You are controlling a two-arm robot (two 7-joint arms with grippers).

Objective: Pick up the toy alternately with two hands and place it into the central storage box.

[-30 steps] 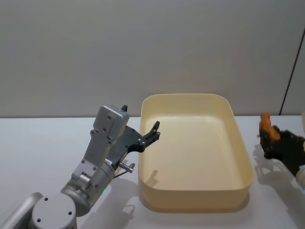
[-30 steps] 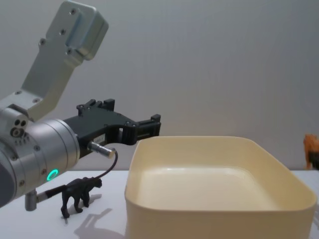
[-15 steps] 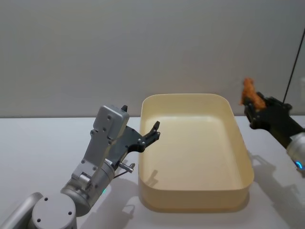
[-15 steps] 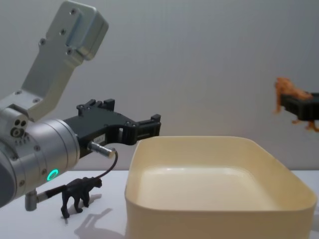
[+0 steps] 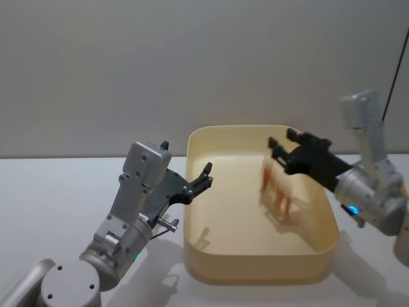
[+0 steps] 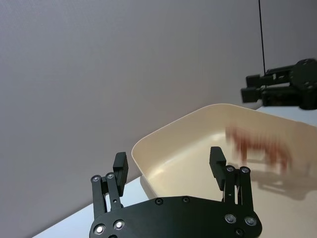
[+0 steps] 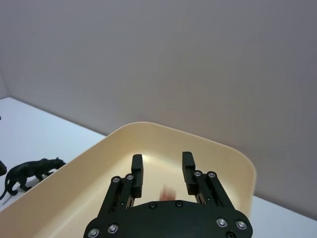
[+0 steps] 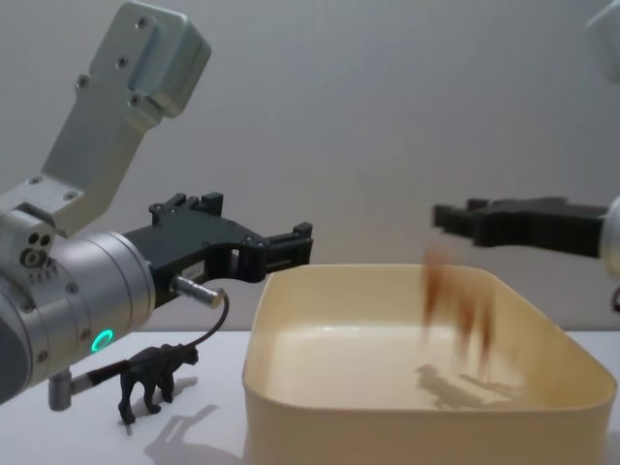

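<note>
My right claw hung spread over the box, blurred orange toy beneath it, left claw spread beside the rim.

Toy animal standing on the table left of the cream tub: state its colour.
The small toy animal is plain black, best seen in the chest view.

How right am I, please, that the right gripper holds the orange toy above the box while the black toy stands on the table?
Not quite: the right gripper is open above the box, and the orange toy is loose below it in the box, as the head view shows. The black toy does stand on the table.
</note>
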